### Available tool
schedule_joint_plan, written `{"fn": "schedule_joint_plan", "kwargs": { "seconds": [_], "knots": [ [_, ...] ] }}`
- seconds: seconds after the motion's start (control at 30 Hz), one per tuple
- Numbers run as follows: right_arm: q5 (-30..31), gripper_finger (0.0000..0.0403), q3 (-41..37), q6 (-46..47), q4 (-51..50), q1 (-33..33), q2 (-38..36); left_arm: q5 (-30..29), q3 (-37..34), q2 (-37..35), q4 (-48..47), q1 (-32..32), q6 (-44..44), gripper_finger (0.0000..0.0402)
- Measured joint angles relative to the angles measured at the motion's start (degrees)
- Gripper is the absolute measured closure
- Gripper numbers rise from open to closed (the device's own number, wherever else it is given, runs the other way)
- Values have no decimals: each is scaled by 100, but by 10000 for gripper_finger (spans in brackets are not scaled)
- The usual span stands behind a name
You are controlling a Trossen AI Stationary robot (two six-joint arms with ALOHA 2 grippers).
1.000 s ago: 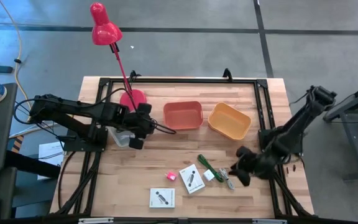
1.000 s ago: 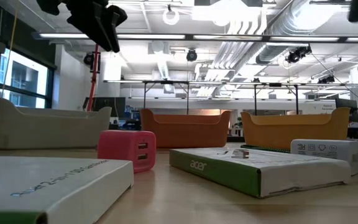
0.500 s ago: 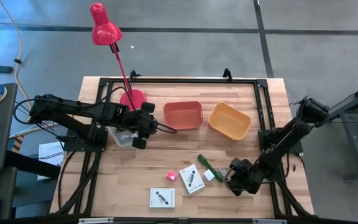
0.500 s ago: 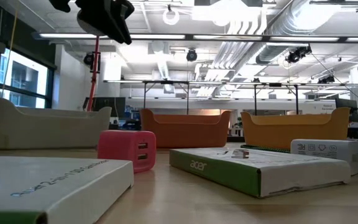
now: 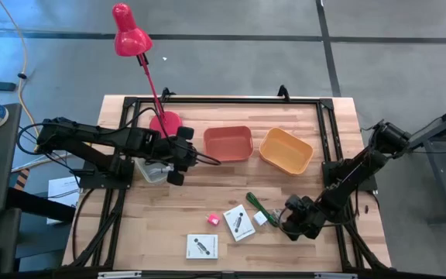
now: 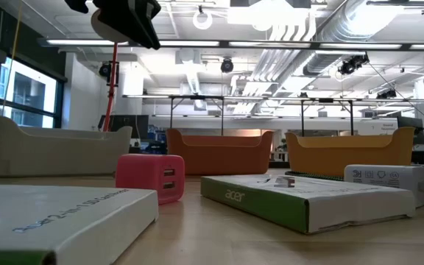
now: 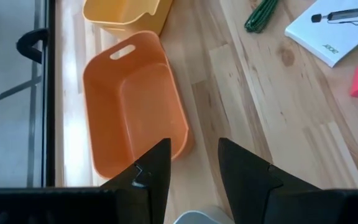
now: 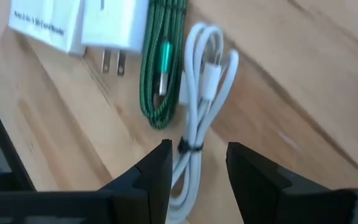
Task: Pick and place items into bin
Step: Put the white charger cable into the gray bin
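Right gripper (image 5: 290, 226) low at lower right of high view, jaws parted and empty over white cable (image 8: 199, 147), green cable (image 8: 163, 63) beside it. Left gripper (image 5: 178, 159) parted, empty, hovering left of centre near orange bin (image 5: 228, 143). Nothing binned yet, judging by orange bin; yellow bin (image 5: 286, 151) bare too. Counted: two boxes (image 5: 239, 222), one pink block (image 5: 213, 220), one white charger (image 8: 112, 23), two cables, three bins.

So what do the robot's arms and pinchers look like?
Both arms are dark, jointed and slim. The left gripper and the right gripper each end in two flat black fingers with slanted tips. A thin black cable trails by the left arm.
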Motion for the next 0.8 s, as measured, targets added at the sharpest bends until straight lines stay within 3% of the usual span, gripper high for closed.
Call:
{"fn": "schedule_joint_plan", "kwargs": {
  "seconds": [0.8],
  "knots": [
    [-846, 261, 2, -1165, -136, -768, 2, -181, 0, 22, 254, 2, 21, 279]
  ]
}}
